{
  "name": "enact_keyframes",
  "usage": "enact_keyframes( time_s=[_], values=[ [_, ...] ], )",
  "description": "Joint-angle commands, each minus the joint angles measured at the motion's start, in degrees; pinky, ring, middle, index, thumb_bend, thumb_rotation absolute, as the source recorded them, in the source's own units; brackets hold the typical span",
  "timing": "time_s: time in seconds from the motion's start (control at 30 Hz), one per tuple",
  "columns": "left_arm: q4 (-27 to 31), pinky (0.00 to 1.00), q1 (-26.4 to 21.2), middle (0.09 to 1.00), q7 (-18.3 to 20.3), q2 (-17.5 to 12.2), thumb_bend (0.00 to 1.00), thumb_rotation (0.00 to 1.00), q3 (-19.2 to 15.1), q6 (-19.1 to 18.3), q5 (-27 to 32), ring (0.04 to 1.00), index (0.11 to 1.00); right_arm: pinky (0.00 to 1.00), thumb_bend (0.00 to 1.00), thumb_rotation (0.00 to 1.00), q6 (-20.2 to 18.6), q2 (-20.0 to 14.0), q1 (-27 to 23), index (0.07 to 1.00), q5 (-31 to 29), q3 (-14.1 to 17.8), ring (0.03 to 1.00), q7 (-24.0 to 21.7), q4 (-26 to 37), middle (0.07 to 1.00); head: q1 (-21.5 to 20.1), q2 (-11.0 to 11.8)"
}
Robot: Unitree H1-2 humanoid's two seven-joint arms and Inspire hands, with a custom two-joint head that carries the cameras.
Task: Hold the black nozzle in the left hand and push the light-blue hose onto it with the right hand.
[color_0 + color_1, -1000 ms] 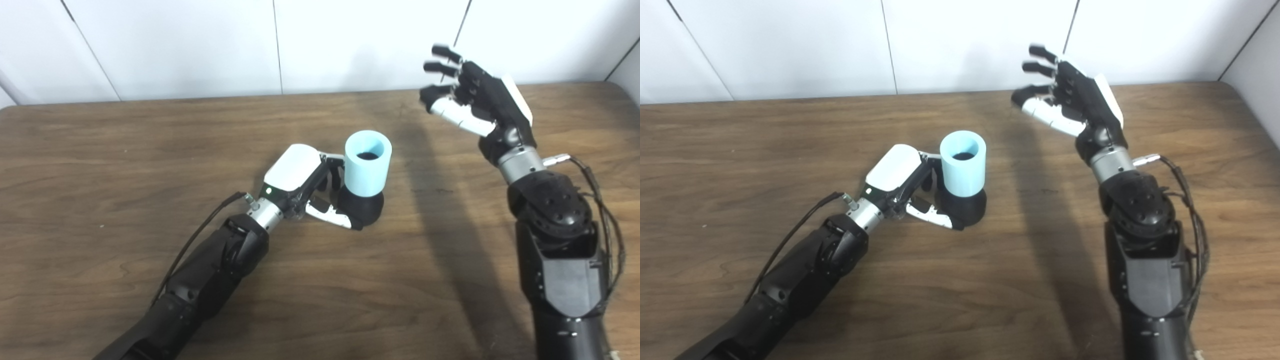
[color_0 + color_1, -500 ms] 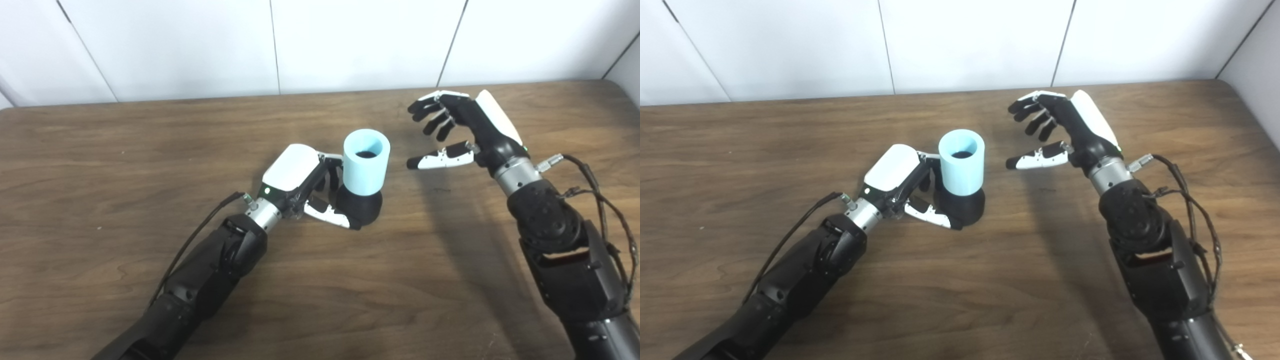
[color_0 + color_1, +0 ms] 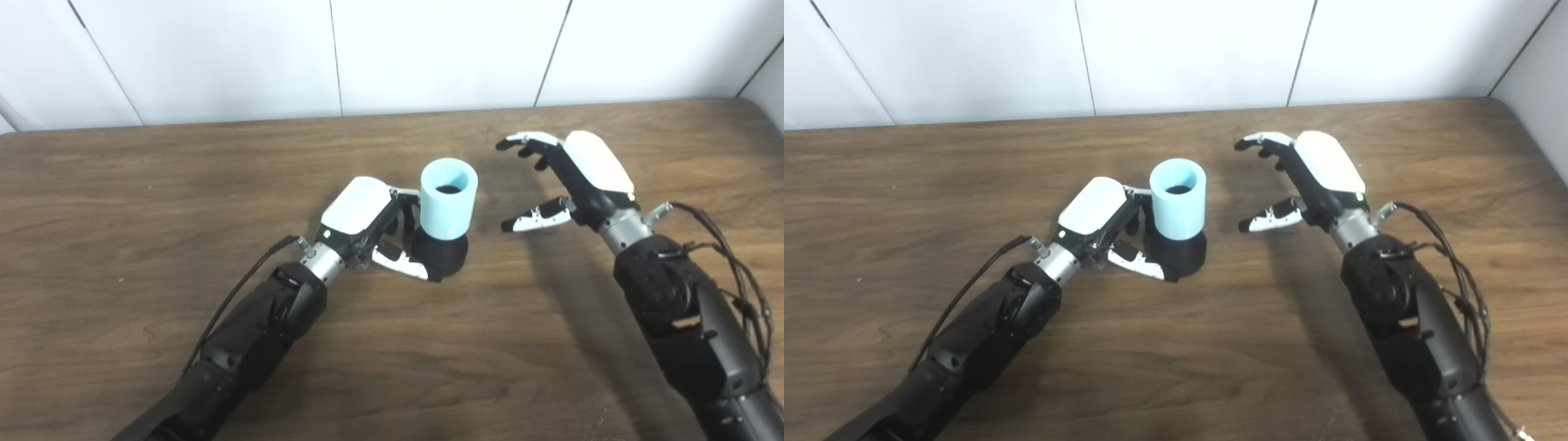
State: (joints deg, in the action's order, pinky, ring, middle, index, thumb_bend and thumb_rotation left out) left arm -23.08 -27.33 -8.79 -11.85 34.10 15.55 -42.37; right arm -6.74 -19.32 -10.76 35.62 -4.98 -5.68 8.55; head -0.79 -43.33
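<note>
L hand: low on table, fingers wrapped round black nozzle, thumb across its front.
Nozzle: upright on tabletop, mid-scene.
Hose: light-blue, short tube, sits on nozzle top, opening facing up.
R hand: just beside hose on its right, not touching; fingers spread & curled, thumb pointing toward hose, holding nothing.
Wall: white panels behind table.

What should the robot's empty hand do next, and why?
Probably slide the right hand left to close around the light-blue hose. That hand is open and beside the hose, not touching, while the left hand grips the black nozzle underneath.
</note>
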Motion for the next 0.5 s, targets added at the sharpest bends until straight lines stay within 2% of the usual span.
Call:
enact_keyframes(
  time_s=[0.0,0.03,0.07,0.13,0.23,0.47],
  values=[
    [0.8,0.48,5.2,0.580,15.2,-3.3,0.74,0.12,2.6,-7.4,0.2,0.575,0.607,0.62,0.81,0.10,0.6,1.0,-0.7,0.779,-2.2,1.6,0.753,2.7,0.5,0.811,-0.1,0.0],
    [3.2,0.54,5.2,0.663,19.4,-4.0,0.87,0.19,2.7,-10.1,1.0,0.642,0.672,0.63,0.80,0.09,0.3,1.8,-0.3,0.781,-2.2,1.8,0.756,3.0,0.5,0.811,0.2,0.0],
    [5.2,0.64,5.3,0.786,22.2,-4.5,0.93,0.25,2.6,-12.1,2.1,0.749,0.801,0.62,0.79,0.09,0.0,2.5,-0.1,0.785,-2.0,1.9,0.756,3.1,0.7,0.812,0.2,-0.1],
    [8.5,0.74,5.6,0.917,25.2,-5.3,0.99,0.30,1.9,-14.6,3.6,0.869,0.944,0.61,0.78,0.09,-0.4,3.7,0.3,0.792,-2.0,2.2,0.756,3.5,0.9,0.812,0.4,-0.1],
    [12.5,0.87,6.0,0.992,26.7,-6.5,1.00,0.36,0.7,-16.8,4.3,0.978,0.995,0.60,0.77,0.08,-0.1,5.0,0.6,0.792,-2.1,2.8,0.751,4.6,0.5,0.808,0.5,-0.2],
    [14.2,0.93,6.5,1.000,27.2,-7.8,1.00,0.36,-1.2,-18.1,3.2,1.000,1.000,0.60,0.76,0.07,1.1,6.3,1.4,0.786,-2.8,3.5,0.746,6.3,-0.1,0.801,0.3,-0.4]
  ],
)
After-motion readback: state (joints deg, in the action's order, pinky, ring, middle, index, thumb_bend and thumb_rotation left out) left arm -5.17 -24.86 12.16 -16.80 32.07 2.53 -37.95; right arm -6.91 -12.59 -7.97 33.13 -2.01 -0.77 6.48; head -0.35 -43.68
